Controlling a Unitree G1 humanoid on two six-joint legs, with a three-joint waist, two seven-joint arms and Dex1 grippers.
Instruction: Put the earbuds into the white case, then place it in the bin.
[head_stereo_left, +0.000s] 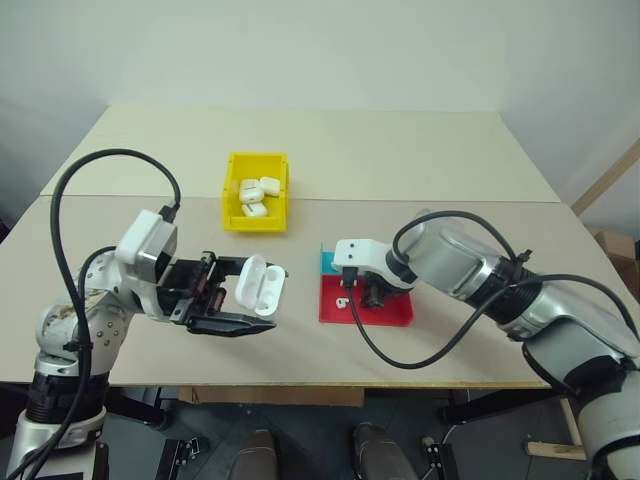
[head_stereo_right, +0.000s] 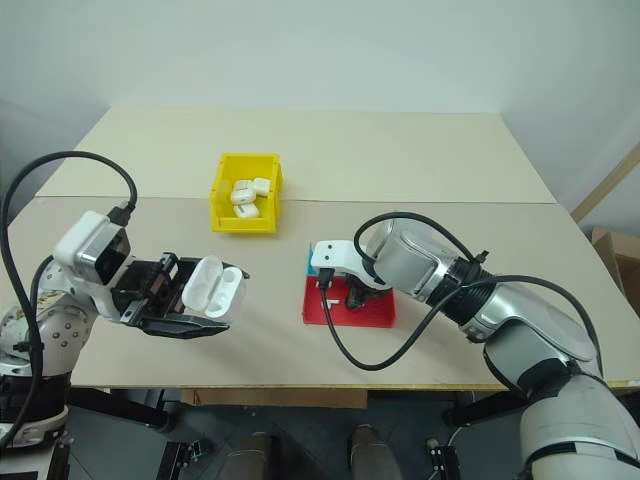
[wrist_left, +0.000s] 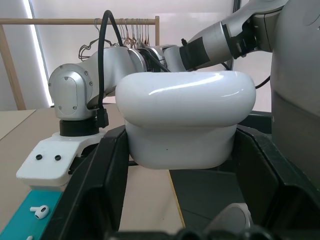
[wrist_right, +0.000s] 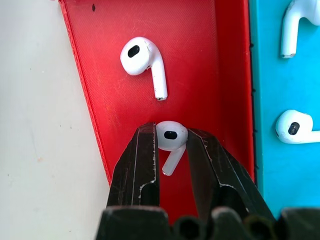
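Left pincer (head_stereo_left: 255, 300): hovering above the pale wooden desk (head_stereo_left: 400, 150) at its left side, pointing toward the right, its black fingers clamping the small rounded glossy white plastic case (head_stereo_left: 256, 285). The case's hinged lid is standing open. In the left wrist view the case (wrist_left: 185, 117) is sitting between the two black fingers (wrist_left: 95, 185), touching both.

Small rectangular bright yellow plastic bin (head_stereo_left: 256, 191): standing on the desk beyond the left pincer, well apart from it, and holding several more white cases (head_stereo_left: 255, 198) just like the held one.

Shallow red and blue plastic tray (head_stereo_left: 390, 310): lying on the desk right of centre, the blue part on the far side, the red part nearer.

Right pincer (wrist_right: 172, 150): reaching steeply down into the red part of the tray, its fingers closing on either side of a tiny glossy white plastic earbud (wrist_right: 171, 142) with a short stem; both finger pads appear to be touching the earbud's head, which is lying on the red floor.

Second white earbud (wrist_right: 142, 62): lying loose on the red floor, just left of the pinched one and apart from it.

Two further white earbuds (wrist_right: 295, 127): lying in the blue part, beside the red wall.
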